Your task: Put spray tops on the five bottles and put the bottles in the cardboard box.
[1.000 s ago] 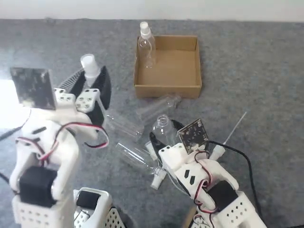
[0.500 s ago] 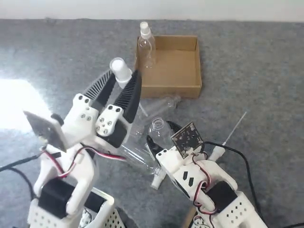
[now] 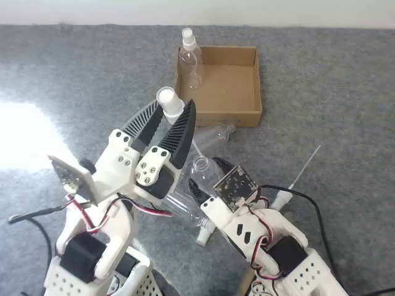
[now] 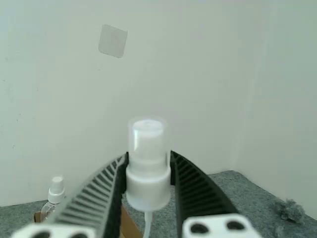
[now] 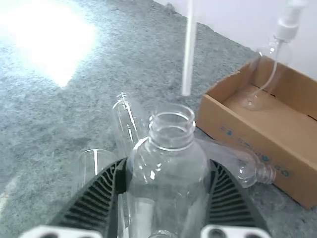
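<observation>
My left gripper (image 3: 170, 108) is shut on a white spray top (image 3: 167, 97), held high above the table with its dip tube hanging down. In the left wrist view the spray top (image 4: 147, 163) stands upright between the black fingers (image 4: 195, 186). My right gripper (image 3: 205, 174) is shut on a clear open bottle (image 3: 200, 166), held upright. In the right wrist view the dip tube (image 5: 188, 49) hangs just beyond the open bottle (image 5: 168, 158). A capped bottle (image 3: 189, 58) stands in the far left corner of the cardboard box (image 3: 216, 117).
Uncapped clear bottles lie on the grey mat: one (image 3: 216, 134) in front of the box, another (image 3: 179, 203) between the arms. A loose spray top (image 3: 281, 198) with a long tube lies right of my right arm. A further one (image 3: 205, 232) lies left of that arm, near its gripper.
My left arm has swung right and towards the middle with the spray top, bringing it near the open bottle. My right gripper has shifted slightly left with its bottle.
</observation>
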`<action>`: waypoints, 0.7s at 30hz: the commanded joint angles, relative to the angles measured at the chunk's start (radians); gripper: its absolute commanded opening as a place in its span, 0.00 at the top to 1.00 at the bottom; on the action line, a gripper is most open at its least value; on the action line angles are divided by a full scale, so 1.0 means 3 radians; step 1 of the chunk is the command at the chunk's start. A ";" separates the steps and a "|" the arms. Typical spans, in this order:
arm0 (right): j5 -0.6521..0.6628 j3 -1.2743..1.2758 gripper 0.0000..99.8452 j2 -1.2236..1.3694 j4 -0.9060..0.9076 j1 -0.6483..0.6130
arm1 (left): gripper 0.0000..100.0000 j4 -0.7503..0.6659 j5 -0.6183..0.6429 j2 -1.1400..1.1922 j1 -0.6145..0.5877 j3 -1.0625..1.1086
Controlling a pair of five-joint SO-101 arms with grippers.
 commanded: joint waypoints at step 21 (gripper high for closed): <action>0.0077 0.0189 0.90 -0.0754 0.0013 -0.0110 | 0.99 -0.0072 0.0005 -0.0128 0.0005 0.0054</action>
